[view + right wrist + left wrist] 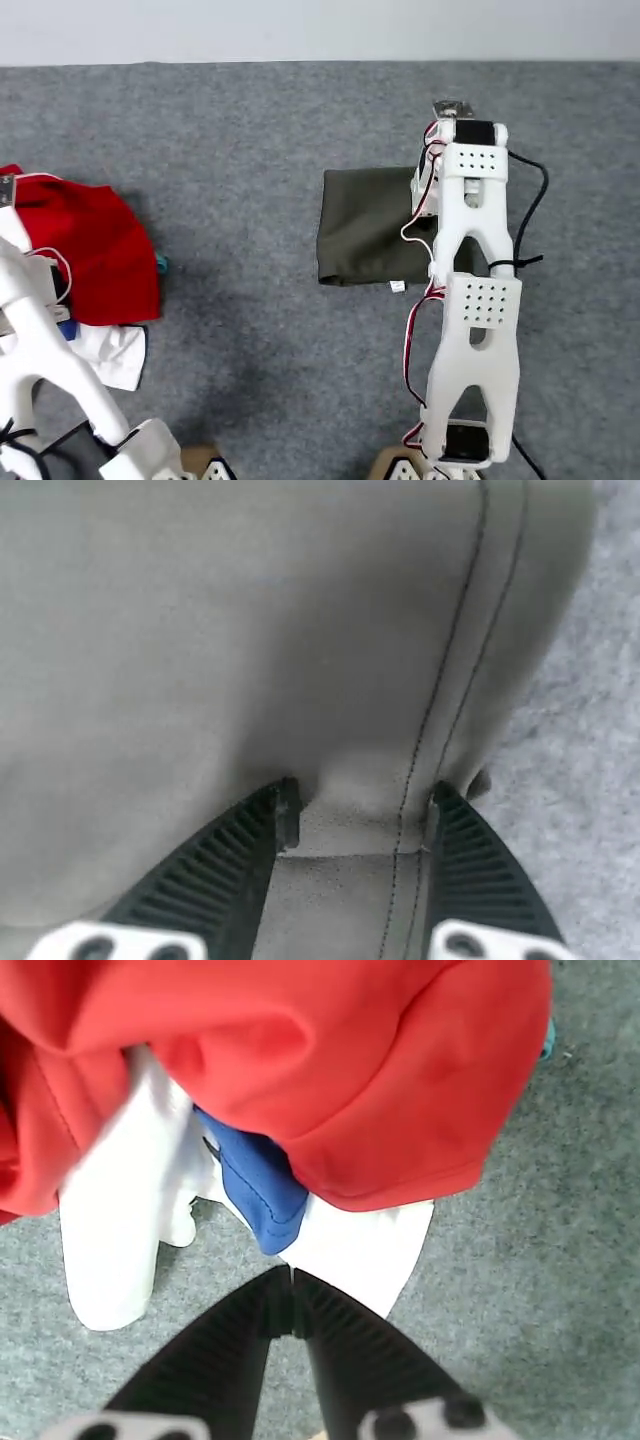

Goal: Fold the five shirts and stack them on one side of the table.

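A dark olive shirt (365,225) lies folded into a rectangle at the table's middle right. My right gripper (362,805) is down on its right edge, open, with the stitched hem of the olive shirt (250,630) between the fingers. At the far left is a loose pile with a red shirt (100,250) on top and a white shirt (115,355) sticking out at the near side. In the left wrist view the red shirt (380,1080) covers a blue shirt (260,1185) and the white shirt (110,1230). My left gripper (292,1285) is shut and holds nothing, its tips at the white shirt's edge.
Grey carpet-like cloth (240,150) covers the table. A small teal piece (161,264) peeks out from under the red shirt's right side. The right arm (470,330) stretches over the table's near right part, and the left arm (40,340) stands by the pile.
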### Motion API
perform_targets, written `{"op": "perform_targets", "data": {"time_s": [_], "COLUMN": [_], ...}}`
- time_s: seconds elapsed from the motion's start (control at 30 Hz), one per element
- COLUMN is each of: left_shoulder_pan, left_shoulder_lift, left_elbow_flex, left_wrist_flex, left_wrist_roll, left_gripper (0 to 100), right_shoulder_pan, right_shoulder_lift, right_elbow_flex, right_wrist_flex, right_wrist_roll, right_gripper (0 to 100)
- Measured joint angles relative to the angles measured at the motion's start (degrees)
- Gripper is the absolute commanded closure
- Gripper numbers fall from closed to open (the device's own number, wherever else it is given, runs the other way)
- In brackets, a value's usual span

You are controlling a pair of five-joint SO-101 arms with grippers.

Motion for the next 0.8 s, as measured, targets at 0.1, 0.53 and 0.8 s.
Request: {"op": "perform_targets", "data": {"time_s": [0.1, 0.53, 0.8], "left_shoulder_pan": [0.00, 0.00, 3.43], "left_shoulder_lift": [0.00, 0.00, 0.00], "left_elbow_flex": [0.00, 3.87, 4.31], "left_wrist_flex": [0.00, -1.49, -1.85], "left_wrist_roll": [0.00, -0.09, -0.18], "left_gripper": [100, 100, 100], "right_shoulder_pan": [-0.18, -0.09, -0.26], "right_shoulder_lift": [0.09, -0.18, 3.08], "right_elbow_flex": [-0.18, -0.18, -0.53], "right_wrist_flex": [0.00, 0.26, -0.70], "right_wrist_roll": [0.00, -0.35, -0.35], "right_gripper": [69.8, 69.7, 82.9]}}
